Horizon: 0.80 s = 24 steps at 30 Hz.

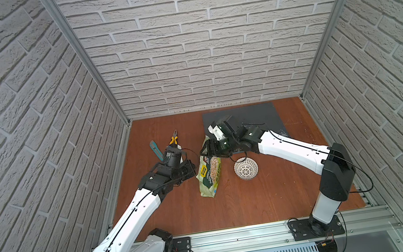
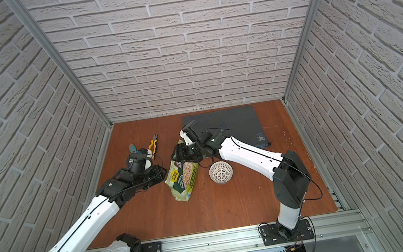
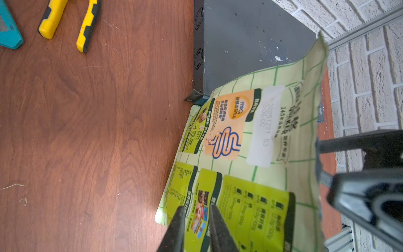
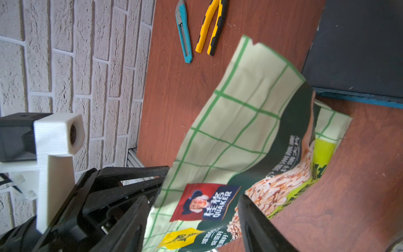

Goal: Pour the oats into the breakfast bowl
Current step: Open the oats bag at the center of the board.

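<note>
The pale green oats pouch (image 1: pixel 209 174) (image 2: pixel 182 179) is held upright mid-table with its top edge up at the grippers. The oats themselves are hidden inside it. My left gripper (image 3: pixel 196 209) (image 1: pixel 194 170) is at the pouch's left side, its fingers close together and pinching the printed back (image 3: pixel 250 135). My right gripper (image 4: pixel 192 203) (image 1: pixel 208 150) stands open at the pouch's upper part, one finger on either side of the red logo (image 4: pixel 207 203), not pressing it. The white lattice breakfast bowl (image 1: pixel 246 169) (image 2: pixel 220 172) stands upright just right of the pouch, under the right forearm's near side.
Yellow-handled pliers (image 1: pixel 174 139) (image 4: pixel 209 28) and a teal utility knife (image 1: pixel 155 150) (image 4: pixel 184 37) lie behind the left gripper. A flat dark grey slab (image 1: pixel 251 120) (image 3: pixel 250 43) sits at the back, behind the right wrist. Brick walls close in three sides.
</note>
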Available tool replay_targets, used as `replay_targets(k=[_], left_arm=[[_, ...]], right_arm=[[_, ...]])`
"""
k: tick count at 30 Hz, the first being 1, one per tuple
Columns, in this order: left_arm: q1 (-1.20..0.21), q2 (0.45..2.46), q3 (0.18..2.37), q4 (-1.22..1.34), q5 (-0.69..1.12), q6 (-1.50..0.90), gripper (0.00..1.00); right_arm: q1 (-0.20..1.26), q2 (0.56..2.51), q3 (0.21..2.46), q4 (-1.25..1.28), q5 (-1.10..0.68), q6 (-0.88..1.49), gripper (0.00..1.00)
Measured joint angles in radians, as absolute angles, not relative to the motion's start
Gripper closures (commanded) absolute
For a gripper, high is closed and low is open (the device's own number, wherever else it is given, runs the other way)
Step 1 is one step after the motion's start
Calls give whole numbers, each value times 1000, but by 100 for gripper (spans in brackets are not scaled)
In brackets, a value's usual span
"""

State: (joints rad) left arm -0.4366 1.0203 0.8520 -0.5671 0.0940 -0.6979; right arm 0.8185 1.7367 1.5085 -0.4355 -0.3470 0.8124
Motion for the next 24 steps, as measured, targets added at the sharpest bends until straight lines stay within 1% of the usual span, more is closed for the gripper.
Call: replay_targets(k=[24], left_arm=[[-437,1026,852,-567,94,-698,76]], right_arm=[[818,1746,1509,-480,-306,784,35]])
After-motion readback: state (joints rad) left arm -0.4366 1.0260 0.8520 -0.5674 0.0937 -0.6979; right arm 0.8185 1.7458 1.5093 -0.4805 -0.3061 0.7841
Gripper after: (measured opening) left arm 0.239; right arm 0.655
